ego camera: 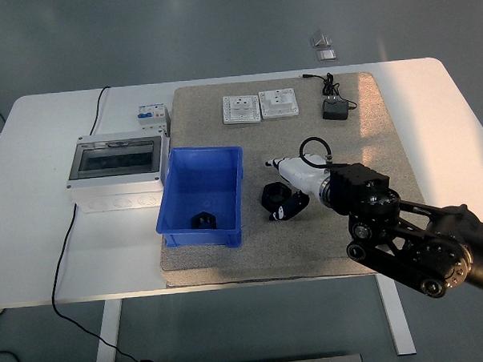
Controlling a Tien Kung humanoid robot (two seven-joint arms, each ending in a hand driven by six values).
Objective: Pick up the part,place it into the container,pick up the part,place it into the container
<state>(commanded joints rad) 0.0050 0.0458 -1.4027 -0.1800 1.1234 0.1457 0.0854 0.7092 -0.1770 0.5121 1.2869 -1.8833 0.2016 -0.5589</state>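
A blue container (181,201) stands on the left side of the grey mat (368,143), and one black part (203,220) lies in its near end. A second black part (273,198) rests on the mat just right of the container. My right hand (286,197), white with black joints, comes in from the lower right and sits low over this part. Its fingers are still open around the part, and the thumb's tip shows at the part's near side. The left arm does not appear.
A grey junction box with a clear lid (117,169) stands left of the container, with a circuit breaker (150,116) behind it. Two white socket plates (260,106) and a black power adapter (335,109) lie at the mat's far edge.
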